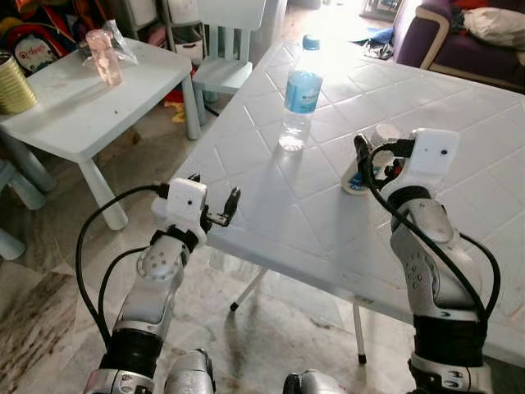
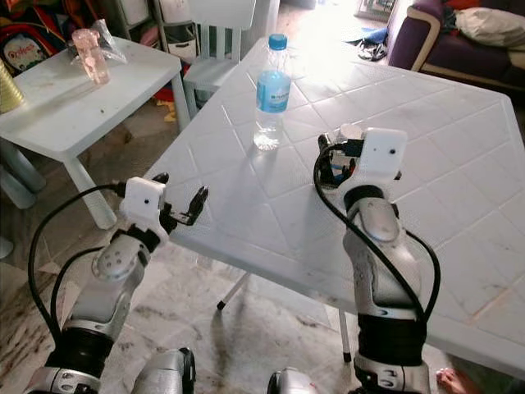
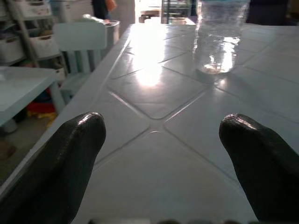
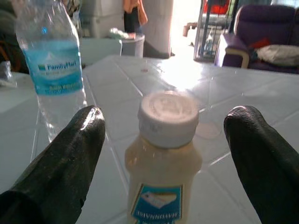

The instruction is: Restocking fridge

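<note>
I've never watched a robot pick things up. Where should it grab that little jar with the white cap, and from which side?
Probably around the body of the jar, below its wide white cap. It stands upright between the open fingers of the right gripper, so a level approach from the robot's side fits. The water bottle stands apart.

Our head cams look down on the white table (image 1: 426, 107); both wrist cams sit low, sharing the water bottle (image 4: 51, 70) ahead.
</note>
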### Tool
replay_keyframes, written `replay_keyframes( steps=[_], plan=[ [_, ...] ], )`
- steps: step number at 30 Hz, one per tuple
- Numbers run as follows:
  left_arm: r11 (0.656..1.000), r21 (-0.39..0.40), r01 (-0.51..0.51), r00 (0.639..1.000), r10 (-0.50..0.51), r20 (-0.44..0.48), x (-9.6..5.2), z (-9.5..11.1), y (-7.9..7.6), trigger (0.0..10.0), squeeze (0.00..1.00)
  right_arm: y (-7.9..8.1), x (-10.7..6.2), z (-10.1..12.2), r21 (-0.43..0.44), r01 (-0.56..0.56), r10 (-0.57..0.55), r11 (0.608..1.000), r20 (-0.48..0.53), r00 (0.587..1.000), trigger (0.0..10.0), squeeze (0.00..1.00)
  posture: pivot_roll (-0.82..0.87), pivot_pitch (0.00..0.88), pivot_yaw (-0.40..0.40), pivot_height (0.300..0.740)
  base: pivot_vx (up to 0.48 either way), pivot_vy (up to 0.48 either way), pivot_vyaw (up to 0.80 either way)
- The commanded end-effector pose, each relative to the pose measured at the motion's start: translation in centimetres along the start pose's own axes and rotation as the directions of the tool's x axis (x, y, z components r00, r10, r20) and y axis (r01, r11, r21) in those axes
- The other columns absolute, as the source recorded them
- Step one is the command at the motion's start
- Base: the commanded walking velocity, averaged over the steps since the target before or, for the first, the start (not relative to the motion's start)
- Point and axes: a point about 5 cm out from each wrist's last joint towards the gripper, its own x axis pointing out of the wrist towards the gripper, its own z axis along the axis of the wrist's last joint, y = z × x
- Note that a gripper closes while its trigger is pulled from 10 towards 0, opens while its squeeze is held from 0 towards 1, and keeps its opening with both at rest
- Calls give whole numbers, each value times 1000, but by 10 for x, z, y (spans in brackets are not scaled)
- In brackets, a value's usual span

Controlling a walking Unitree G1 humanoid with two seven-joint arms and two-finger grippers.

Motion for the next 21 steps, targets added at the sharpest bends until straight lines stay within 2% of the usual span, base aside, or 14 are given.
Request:
replay_keyframes(
  steps=[1,3,9,10,11,14,21],
  plan=[
    [998,-52,-34,999,34,5,-2,5,3,10000,0,1,-4,8,-15,-9,9,1000,58,998,10000,1000,19,65,-29,740,0,0,0],
    [997,-72,-38,999,39,5,-3,5,3,10000,0,1,-5,9,-18,-9,10,1000,69,998,10000,1000,19,65,-29,740,0,0,0],
    [993,-96,-64,998,63,-22,-15,-1,6,10000,0,11,-27,15,-62,-46,58,997,202,978,10000,980,32,80,-28,740,0,0,0],
    [992,-102,-67,998,65,-24,-17,-1,6,10000,0,20,-32,14,-72,-122,136,990,222,966,10000,329,33,80,-28,740,0,0,0],
    [992,-105,-66,998,63,-28,-18,-2,5,10000,0,24,-35,13,-91,-139,157,986,233,960,10000,0,35,79,-27,740,0,0,0],
    [993,-103,-60,998,57,-35,-20,-4,5,10000,0,32,-41,6,-70,-173,185,982,229,956,10000,0,38,77,-27,740,0,0,0],
    [996,-73,-58,998,57,-20,-18,1,10,10000,0,36,-47,-7,-58,-197,205,979,215,955,10000,0,46,77,-25,740,0,322,0]
  ],
)
